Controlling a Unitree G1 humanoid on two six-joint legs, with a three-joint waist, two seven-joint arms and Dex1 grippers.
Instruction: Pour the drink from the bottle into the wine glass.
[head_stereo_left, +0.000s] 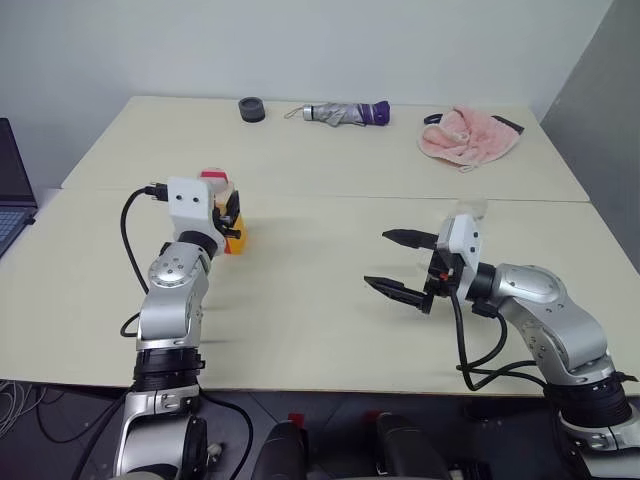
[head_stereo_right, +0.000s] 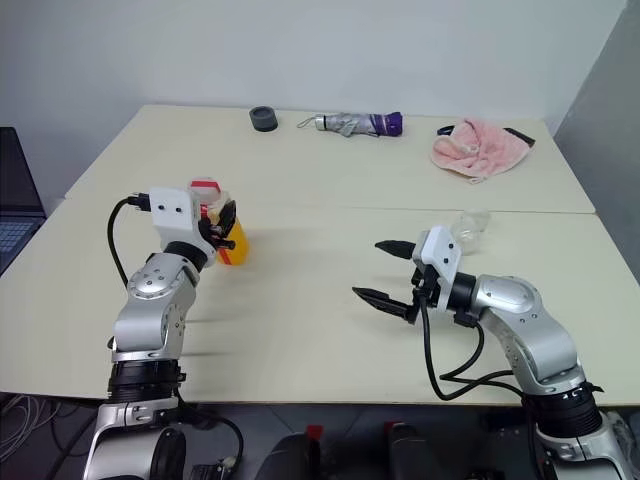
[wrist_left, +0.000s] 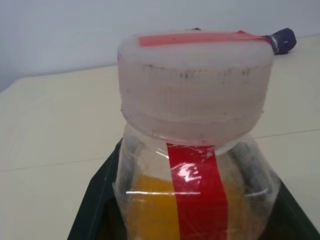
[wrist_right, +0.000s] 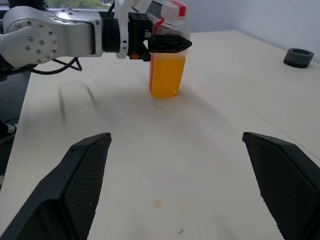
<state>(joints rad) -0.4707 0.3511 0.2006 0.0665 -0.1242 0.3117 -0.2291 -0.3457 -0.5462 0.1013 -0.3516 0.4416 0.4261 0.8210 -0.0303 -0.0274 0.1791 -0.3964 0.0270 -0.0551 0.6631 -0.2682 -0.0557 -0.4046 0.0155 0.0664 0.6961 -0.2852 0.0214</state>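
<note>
The bottle (head_stereo_left: 233, 238) stands upright on the left part of the table, with the orange drink (wrist_right: 166, 76) filling its lower part and a red stripe under its white cap (wrist_left: 195, 85). My left gripper (head_stereo_left: 230, 214) is shut on the bottle just below the cap. My right gripper (head_stereo_left: 377, 260) hovers open over the right part of the table, nothing between its fingers (wrist_right: 75, 185), pointing toward the bottle. The clear wine glass (head_stereo_right: 470, 225) shows just behind my right wrist, partly hidden by it.
Along the far side of the cream table (head_stereo_left: 320, 300) lie a black tape roll (head_stereo_left: 252, 109), a folded grey-and-purple umbrella (head_stereo_left: 345, 113) and a pink cloth (head_stereo_left: 468, 135). A laptop (head_stereo_left: 10, 195) sits at the left edge.
</note>
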